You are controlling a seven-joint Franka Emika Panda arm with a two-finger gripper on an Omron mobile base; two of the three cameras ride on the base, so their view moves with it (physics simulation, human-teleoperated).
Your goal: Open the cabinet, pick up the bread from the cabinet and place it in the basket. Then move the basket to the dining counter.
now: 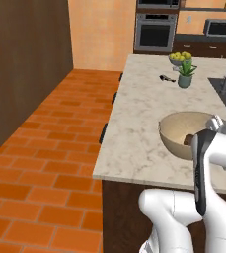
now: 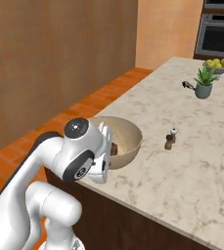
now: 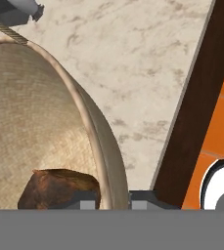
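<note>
The tool [image 3: 111, 199] straddles the rim of the basket [image 3: 40, 127], its 2 tips closed narrowly on that wall, likely to carry it. The bread [image 3: 59, 188] lies inside. The basket is held above the table [image 1: 134, 123], near its edge.

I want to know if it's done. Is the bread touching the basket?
Touching: in the hand view the bread lies on the woven inside of the basket.
</note>
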